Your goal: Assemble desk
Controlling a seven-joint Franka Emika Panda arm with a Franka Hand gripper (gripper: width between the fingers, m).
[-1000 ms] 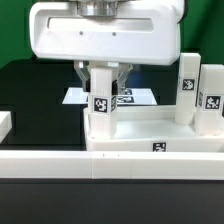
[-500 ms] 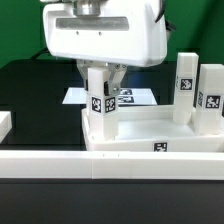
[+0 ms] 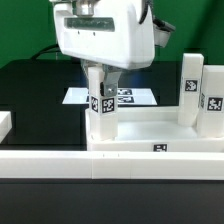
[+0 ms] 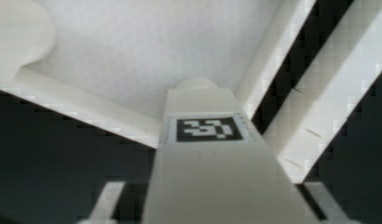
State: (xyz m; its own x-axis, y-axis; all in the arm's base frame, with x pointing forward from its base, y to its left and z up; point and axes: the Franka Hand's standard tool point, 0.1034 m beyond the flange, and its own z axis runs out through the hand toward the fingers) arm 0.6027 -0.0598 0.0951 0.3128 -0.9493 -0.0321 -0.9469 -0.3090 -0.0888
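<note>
Over the last second I watched the gripper point(image 3: 101, 78) turn about its own axis while clenched on a leg point(image 3: 101, 97). The leg stands upright in the desk top point(image 3: 150, 125), at the corner on the exterior view's left. I judge it is being screwed in.

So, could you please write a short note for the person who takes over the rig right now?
Gripper: shut on a leg, held upright at the corner of the desk top on the exterior view's left.
Two other legs stand upright at the top's end on the exterior view's right.
The marker board lies behind, and the long white rail in front.
Done: those two legs appear placed; how firmly cannot be told.
Left: seat the held leg, release it, then fit any remaining leg.
</note>
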